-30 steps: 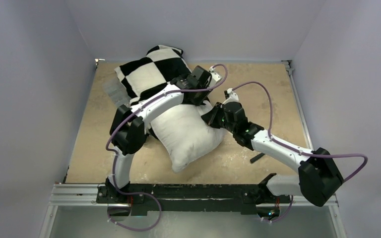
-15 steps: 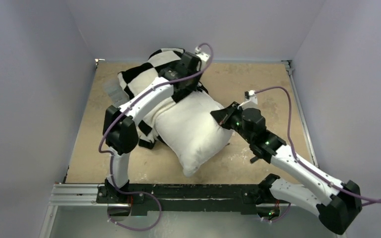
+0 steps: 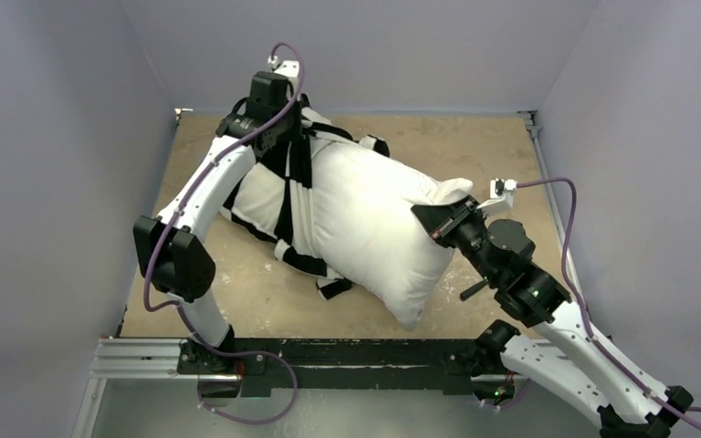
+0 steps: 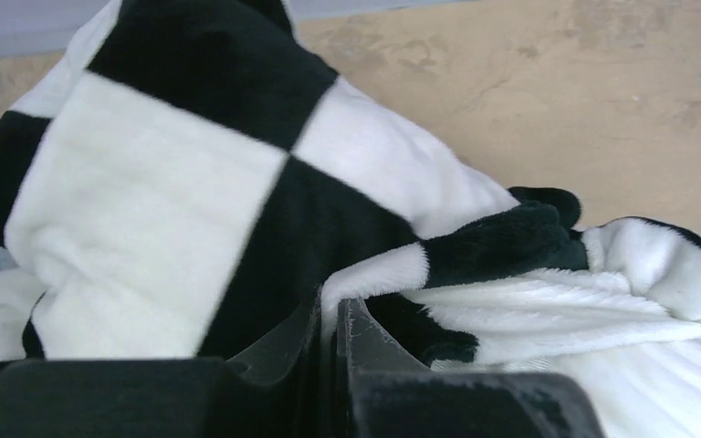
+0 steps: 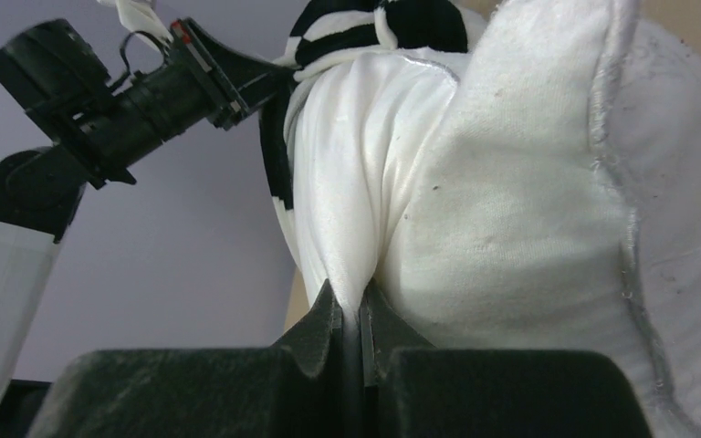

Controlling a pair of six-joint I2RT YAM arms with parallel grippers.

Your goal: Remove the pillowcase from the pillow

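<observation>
Gripping pillowcase [image 4: 173,201] edge, left tool [image 4: 333,315] closed; right tool [image 5: 354,306] closed on pillow [image 5: 511,201] corner, toward right edge of the table [image 3: 475,146].

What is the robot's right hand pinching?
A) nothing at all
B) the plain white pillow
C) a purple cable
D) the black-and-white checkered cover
B: in the right wrist view the right gripper is shut on a fold of the plain white pillow; the left gripper is the one pinching the checkered pillowcase.
</observation>
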